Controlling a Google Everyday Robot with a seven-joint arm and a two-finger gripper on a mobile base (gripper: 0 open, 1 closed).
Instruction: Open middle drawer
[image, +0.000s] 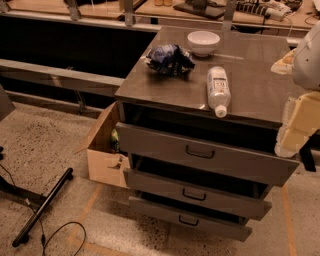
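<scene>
A grey metal drawer unit fills the middle of the view, and its flat top serves as the bench. The middle drawer is the second of three fronts, low and wide, with a small dark loop handle at its centre. It stands partly pulled out, with a dark strip of opening showing above its front. Directly at 12 o'clock from it is the top drawer, taller-fronted and also drawn forward, and at 6 o'clock the slimmer bottom drawer, likewise out a little. The gripper sits at the right edge of the view, at about 2 o'clock from the middle drawer's handle and well apart from it, level with the top drawer's right end; it shows as cream-coloured blocks cut off by the frame, and whether its jaws are apart or together I cannot tell. On the bench a white bowl stands towards the back, a crumpled blue bag lies at 8 o'clock from the bowl, and a clear plastic bottle lies on its side with its cap towards 6 o'clock. An open cardboard box rests on the speckled floor against the unit at 9 o'clock, and a black bar lies farther out at 8 o'clock
</scene>
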